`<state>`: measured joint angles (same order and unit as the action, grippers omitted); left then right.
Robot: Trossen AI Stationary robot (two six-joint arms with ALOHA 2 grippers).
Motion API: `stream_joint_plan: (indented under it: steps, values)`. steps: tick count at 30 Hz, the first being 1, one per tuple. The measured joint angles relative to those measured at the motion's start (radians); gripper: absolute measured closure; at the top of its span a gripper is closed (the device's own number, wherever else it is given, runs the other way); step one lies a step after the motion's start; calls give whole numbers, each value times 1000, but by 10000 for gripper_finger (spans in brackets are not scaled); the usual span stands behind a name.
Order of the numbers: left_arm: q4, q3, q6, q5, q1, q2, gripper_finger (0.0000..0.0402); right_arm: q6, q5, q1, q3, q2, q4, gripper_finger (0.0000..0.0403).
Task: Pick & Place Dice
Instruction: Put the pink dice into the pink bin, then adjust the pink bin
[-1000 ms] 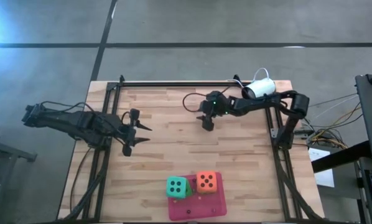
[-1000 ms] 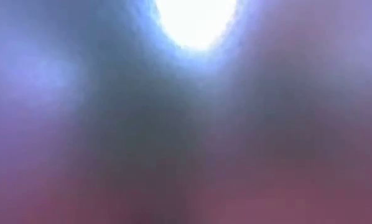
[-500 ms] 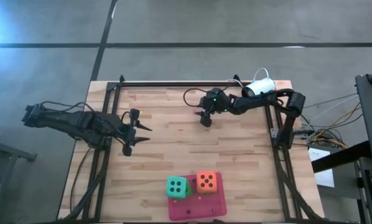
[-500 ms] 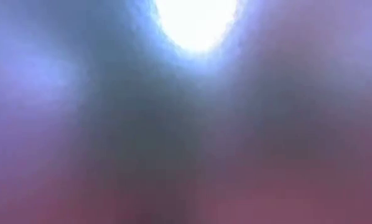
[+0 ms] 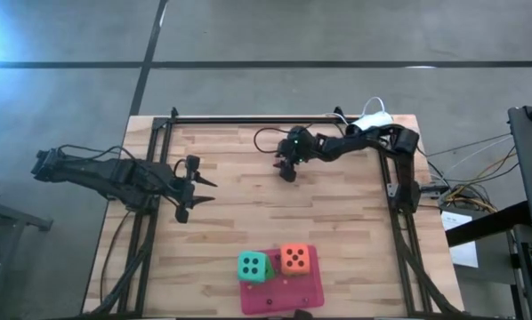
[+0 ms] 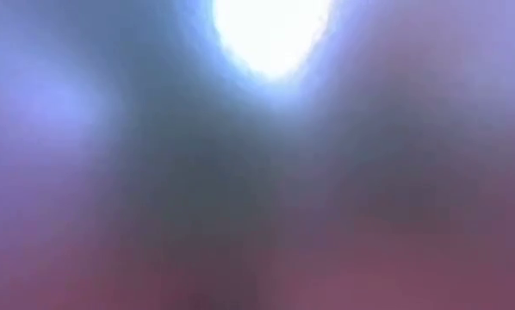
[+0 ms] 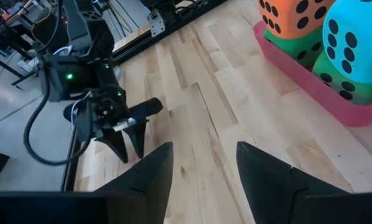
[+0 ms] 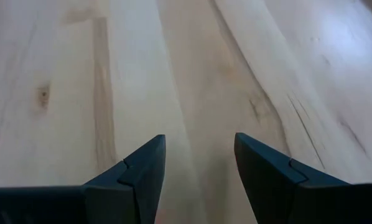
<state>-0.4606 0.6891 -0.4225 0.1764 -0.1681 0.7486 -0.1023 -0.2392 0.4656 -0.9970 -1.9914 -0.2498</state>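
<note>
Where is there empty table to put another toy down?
Bare wood lies between the left gripper, the right gripper and the pink mat. The mat is crowded: the teal die and orange die fill it.

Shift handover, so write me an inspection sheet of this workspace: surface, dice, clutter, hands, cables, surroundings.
Surface: wooden table, bare boards under both hands.
Job's things: teal die and orange-red die sit atop green dice on the pink mat at the near edge.
Clutter: nothing seen.
Hands: left hand open, empty, at the table's left; right hand open, empty, low over the far centre.
Cables: loose wires off the table's right edge.
Surroundings: grey floor; low view shows only blur.
</note>
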Motion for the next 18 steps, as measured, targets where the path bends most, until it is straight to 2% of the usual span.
stream_joint_plan:
  steps: [11, 15, 18]
  values:
    - [-1, -1, 3, 0, 0, 0, 222, -1, 5, -3, -138, -10, 276, 216]
    - [-1, -1, 3, 0, 0, 0, 229, -9, 5, -9, -134, 44, 304, 216]
    - [-3, -1, 3, 0, 0, 0, 234, -4, 5, -24, -85, 132, 352, 216]
